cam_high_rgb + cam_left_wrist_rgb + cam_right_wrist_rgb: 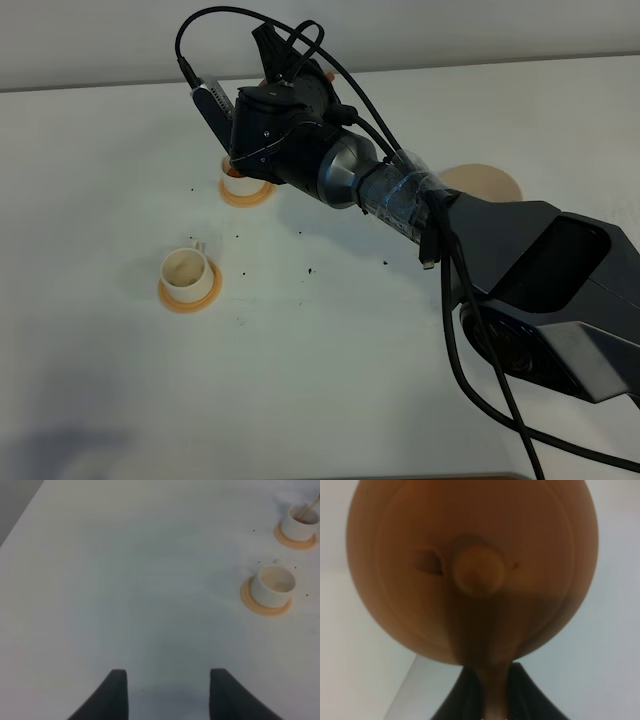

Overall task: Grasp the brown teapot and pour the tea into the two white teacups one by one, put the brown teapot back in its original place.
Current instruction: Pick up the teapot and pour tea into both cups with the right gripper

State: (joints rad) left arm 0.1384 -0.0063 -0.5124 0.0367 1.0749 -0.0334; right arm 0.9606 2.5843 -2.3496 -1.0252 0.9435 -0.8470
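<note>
– Teapot [470, 540]: where is it right now?
– Up off the table [330, 380], tipped over the far cup [300, 524]. The right pincer [491, 692] is clenched on its loop handle, and that wrist view faces the lid and its knob. From the high camera the arm hides nearly all of the pot.
– So which step is this?
– Pouring into the far cup, I'd say. In the left wrist view a thin brown line runs down into it. The near cup [187, 270] looks pale and dry inside, so I judge it comes next.
– What does that move call for?
– Level the pot and carry it toward the near cup without brushing either one. Stop the spout above the rim, then tilt gently. After that the pot goes home to the beige disc [490, 180], partly hidden behind the arm and well apart from both cups.
– And the other arm?
– The left pincer [167, 695] hangs released over bare table, holding nothing.
– Surface and room?
– Plain white tabletop, with each cup on a small orange saucer [188, 297]. Dark specks [311, 268] are scattered between the cups and the arm. A pale wall runs behind the far edge, and little else shows.
</note>
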